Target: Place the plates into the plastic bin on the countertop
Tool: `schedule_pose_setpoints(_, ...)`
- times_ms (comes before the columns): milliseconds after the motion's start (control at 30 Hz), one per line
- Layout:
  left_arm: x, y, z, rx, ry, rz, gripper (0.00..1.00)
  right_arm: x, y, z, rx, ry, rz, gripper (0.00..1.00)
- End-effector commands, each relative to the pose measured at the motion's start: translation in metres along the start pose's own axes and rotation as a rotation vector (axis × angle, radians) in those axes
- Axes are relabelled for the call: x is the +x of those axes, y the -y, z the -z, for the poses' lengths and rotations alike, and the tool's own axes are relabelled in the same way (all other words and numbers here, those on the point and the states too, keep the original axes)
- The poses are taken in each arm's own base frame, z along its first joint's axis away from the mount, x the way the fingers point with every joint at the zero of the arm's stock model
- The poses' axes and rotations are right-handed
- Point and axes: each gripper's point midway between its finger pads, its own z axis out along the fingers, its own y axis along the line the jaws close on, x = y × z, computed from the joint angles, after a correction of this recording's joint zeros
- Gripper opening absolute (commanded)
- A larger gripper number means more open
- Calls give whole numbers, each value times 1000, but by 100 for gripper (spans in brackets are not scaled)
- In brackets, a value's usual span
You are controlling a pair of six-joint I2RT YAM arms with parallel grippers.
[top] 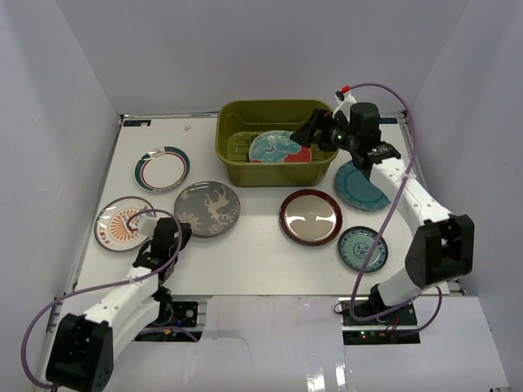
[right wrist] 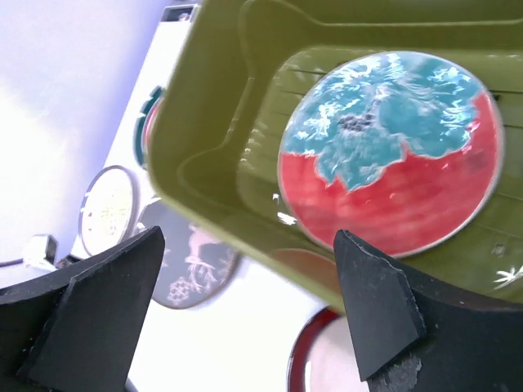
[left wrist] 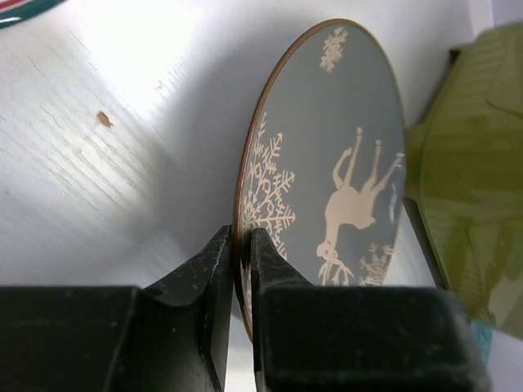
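- Top view: the plastic bin (top: 270,174) is seen at upper centre of the countertop (top: 261,261), with the red-teal plate (top: 278,149) lying flat inside. The right gripper (top: 313,131) is held over the bin's right rim, just beside that plate. The left gripper (top: 181,234) is set at the lower-left edge of the grey plate (top: 207,207).
- Left wrist view: at bottom centre, the grey plate's rim is pinched between narrowed jaws.
- Right wrist view: the jaws are spread wide and empty. The red-teal plate is framed at upper right, clear of both fingers (right wrist: 90,310).
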Motion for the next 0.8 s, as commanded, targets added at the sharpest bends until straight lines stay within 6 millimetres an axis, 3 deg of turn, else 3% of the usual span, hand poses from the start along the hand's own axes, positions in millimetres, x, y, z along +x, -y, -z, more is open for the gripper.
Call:
schedule_pose_setpoints(0,10,4,20,28,-100,-99,0,18,-23,25,-106,5,-7,90)
schedule_pose_setpoints(100,12,27,39,152,-149,-86,0,37,-43,48,-175,21,-20,90)
schedule_pose_setpoints(133,13,30,44,177,-164,-83,0,69,-32,50,-161,-29,-53,90)
schedule_pose_setpoints(233,17,44,61,270,-211,-80,0,112,-48,62,-214,-85,-82,90)
schedule_pose_setpoints(267,18,46,64,286,-220,-77,0,148,-48,63,-221,-155,-104,90)
schedule_pose_setpoints(333,19,60,77,364,-247,-62,0,172,-59,65,-263,-187,-136,90)
schedule_pose_setpoints(367,18,65,81,388,-252,-55,0,202,-60,65,-267,-252,-153,90)
schedule_pose_setpoints(467,19,81,97,465,-291,-46,0,235,-69,60,-301,-319,-210,90)
schedule_pose_setpoints(600,4,105,121,568,-274,-29,0,253,-76,51,-320,-352,-236,90)
schedule_pose_setpoints(767,-2,131,152,701,-308,-46,0,254,-76,35,-312,-365,-229,90)
